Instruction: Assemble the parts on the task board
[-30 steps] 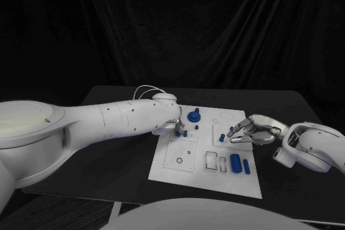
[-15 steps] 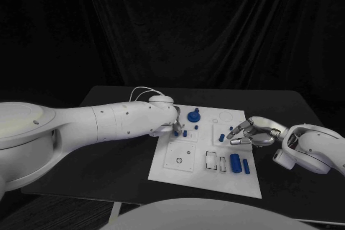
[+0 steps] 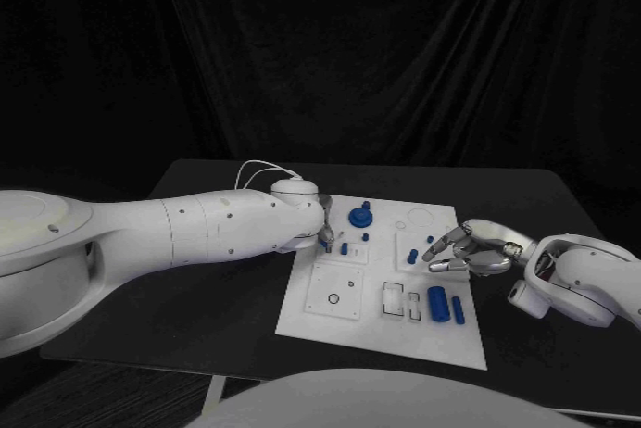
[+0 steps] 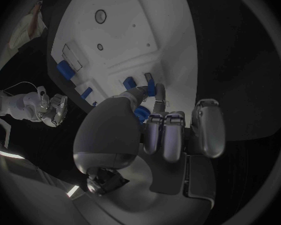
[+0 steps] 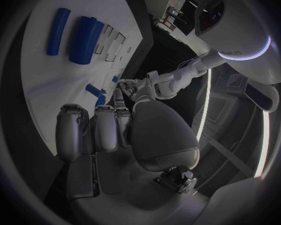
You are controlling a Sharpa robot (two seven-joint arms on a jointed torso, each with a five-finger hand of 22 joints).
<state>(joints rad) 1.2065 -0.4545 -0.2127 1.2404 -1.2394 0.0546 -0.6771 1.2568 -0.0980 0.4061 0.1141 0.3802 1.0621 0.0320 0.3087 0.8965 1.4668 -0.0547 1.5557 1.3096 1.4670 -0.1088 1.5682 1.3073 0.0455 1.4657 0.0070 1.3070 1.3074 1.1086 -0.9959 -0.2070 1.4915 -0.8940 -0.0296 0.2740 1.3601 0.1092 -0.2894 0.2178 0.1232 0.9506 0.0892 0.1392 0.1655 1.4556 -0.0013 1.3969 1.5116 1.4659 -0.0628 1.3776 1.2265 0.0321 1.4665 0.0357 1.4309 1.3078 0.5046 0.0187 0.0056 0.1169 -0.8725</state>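
Left hand point(image 3: 320, 232) sits at the task board point(image 3: 360, 326) far-left edge, apparently pinching a small blue peg point(image 4: 139, 114) to seat it; the grip is partly hidden. Right hand point(image 3: 461, 250) hovers released, fingers apart, beside another blue peg point(image 3: 411, 256). Next: press the peg straight down.

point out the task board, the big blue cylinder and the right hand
task board point(image 3: 350, 331), head view, bare near edge
big blue cylinder point(image 3: 437, 304), head view, middle of its side
right hand point(image 3: 468, 252), head view, middle of the hand
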